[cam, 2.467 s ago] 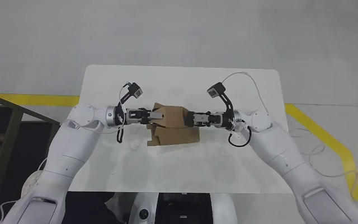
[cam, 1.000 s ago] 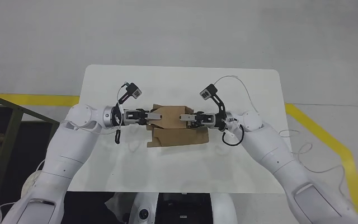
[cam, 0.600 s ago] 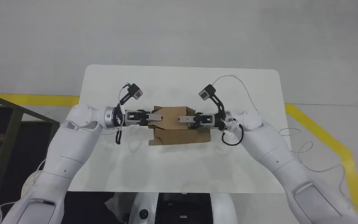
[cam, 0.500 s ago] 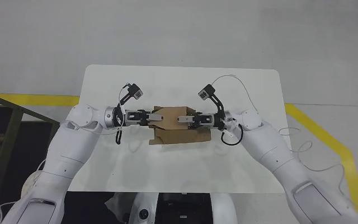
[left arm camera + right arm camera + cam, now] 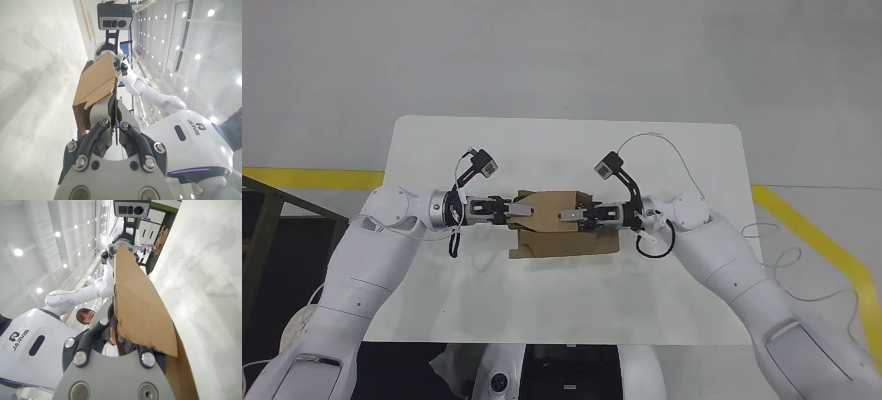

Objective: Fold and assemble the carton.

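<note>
The left claw (image 5: 114, 108) is grey metal with black links (image 5: 88, 137), silver screws (image 5: 102, 122).

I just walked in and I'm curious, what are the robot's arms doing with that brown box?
The robot is putting together a brown cardboard carton at the white table. Its left tool pinches a cardboard panel at one end, and its right tool pinches a panel at the other end. The carton looks only partly folded, held between both arms near the table's middle.

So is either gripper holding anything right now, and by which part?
Both hold the carton: the left gripper pinches a panel edge at one end, the right gripper a flap edge opposite.
</note>
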